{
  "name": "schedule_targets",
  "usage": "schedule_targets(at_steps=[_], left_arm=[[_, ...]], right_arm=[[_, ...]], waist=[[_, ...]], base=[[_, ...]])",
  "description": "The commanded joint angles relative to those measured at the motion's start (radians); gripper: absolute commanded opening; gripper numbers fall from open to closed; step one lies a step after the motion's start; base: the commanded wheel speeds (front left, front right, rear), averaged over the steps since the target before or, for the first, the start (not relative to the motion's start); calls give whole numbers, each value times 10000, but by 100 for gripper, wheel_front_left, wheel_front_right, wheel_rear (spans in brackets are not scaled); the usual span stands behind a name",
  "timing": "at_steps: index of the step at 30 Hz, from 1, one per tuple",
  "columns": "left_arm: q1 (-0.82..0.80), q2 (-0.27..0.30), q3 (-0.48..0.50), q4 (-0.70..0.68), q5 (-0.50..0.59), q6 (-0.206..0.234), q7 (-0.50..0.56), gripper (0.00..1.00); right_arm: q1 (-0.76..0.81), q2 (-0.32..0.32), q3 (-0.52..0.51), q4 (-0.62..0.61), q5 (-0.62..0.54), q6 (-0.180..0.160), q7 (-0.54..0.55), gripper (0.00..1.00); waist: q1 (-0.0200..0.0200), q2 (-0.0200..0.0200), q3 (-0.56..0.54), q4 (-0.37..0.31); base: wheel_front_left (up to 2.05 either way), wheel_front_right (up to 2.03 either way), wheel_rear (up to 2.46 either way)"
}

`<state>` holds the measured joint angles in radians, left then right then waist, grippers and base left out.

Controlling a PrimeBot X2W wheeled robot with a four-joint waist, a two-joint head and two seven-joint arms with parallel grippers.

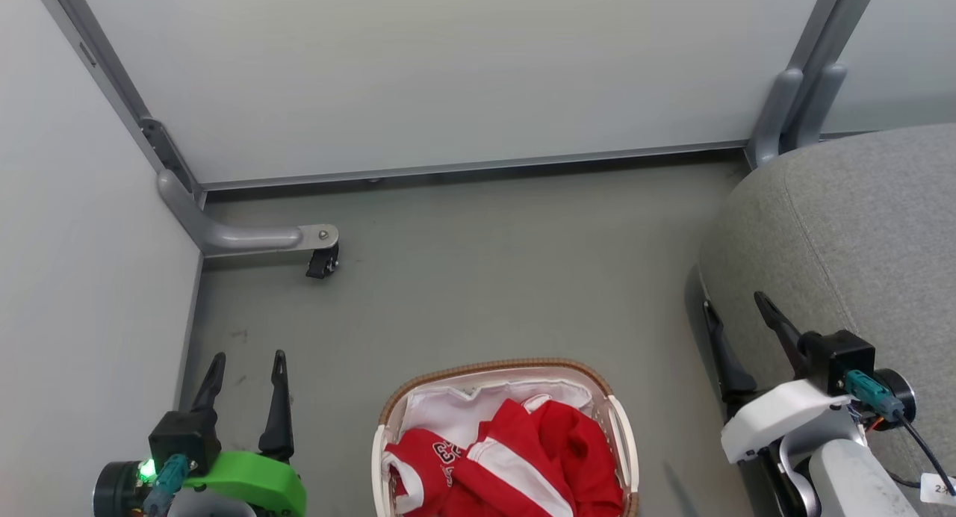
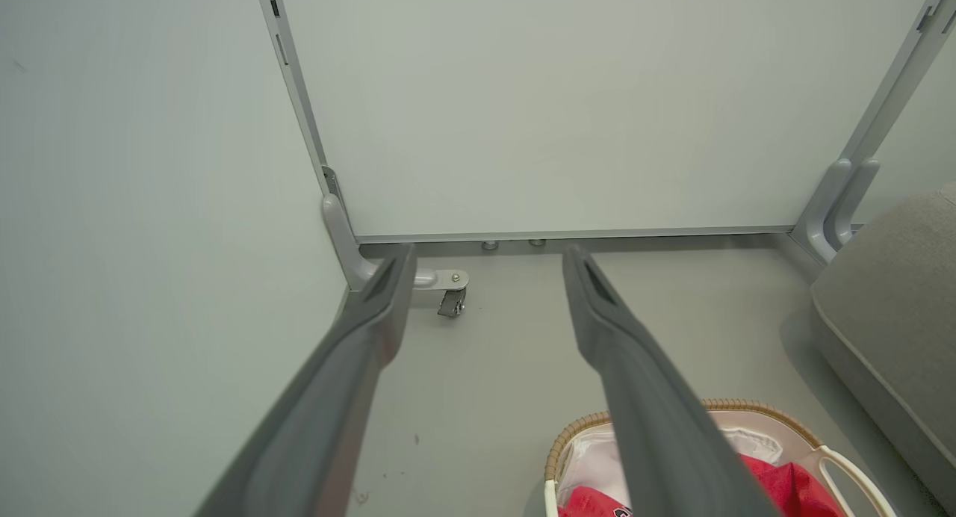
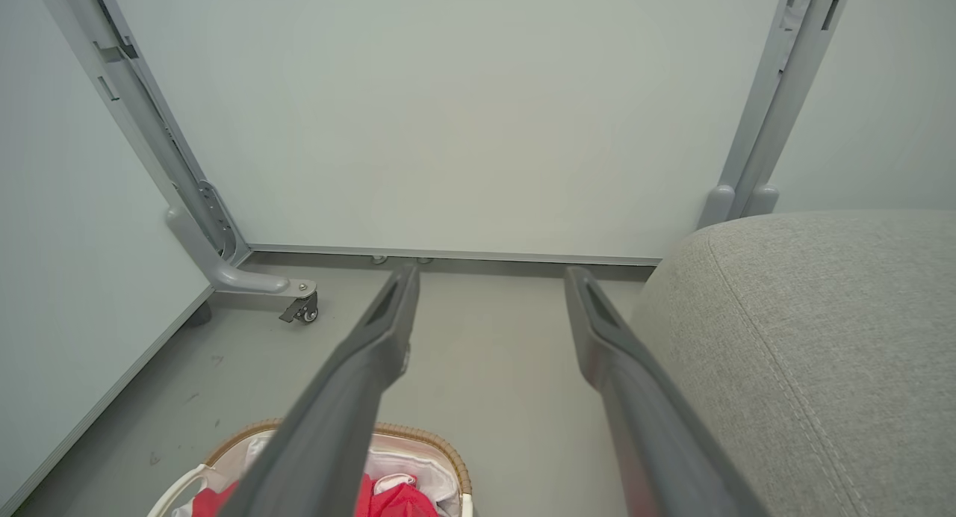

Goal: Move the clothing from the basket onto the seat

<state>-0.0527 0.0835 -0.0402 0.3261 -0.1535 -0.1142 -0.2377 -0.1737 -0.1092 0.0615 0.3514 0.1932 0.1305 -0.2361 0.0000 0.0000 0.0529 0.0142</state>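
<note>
Red clothing (image 1: 523,457) with white stripes and dark white-edged characters lies bunched in the basket (image 1: 497,369), a white oval with a brown woven-look rim and white liner, at the bottom centre of the head view. The grey seat (image 1: 859,226) fills the right side. My left gripper (image 1: 246,367) stands open to the left of the basket, nothing between its fingers. Open too, my right gripper (image 1: 736,311) hangs beside the seat's front edge. The left wrist view shows the basket (image 2: 717,406), clothing (image 2: 792,491) and seat (image 2: 896,308); the right wrist view shows the basket (image 3: 433,435), clothing (image 3: 396,502) and seat (image 3: 821,338).
Pale partition panels (image 1: 448,76) close off the far and left sides. A grey panel foot with a black caster (image 1: 323,261) juts onto the grey floor (image 1: 485,278) at the left. Another grey post (image 1: 792,106) stands behind the seat.
</note>
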Motion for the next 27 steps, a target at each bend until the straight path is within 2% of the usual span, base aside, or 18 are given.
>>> schedule_targets(at_steps=[1, 13, 27], left_arm=[[-258, 4, -69, 5, 282, -41, -86, 100], [-1627, 140, -855, 258, 1063, -170, -307, 100], [-3501, 863, -2431, 870, 598, -173, -267, 100]], right_arm=[[-230, -6, -12, -77, -240, 4, -100, 100], [-1322, 262, 190, -530, -1252, -1, -309, 100], [-2493, 569, 344, -1245, -1240, -1, -304, 100]], waist=[[0, 0, 408, -147], [0, 0, 2663, -1035], [0, 0, 5317, -1951]], base=[[0, 0, 0], [0, 0, 0], [0, 0, 0]])
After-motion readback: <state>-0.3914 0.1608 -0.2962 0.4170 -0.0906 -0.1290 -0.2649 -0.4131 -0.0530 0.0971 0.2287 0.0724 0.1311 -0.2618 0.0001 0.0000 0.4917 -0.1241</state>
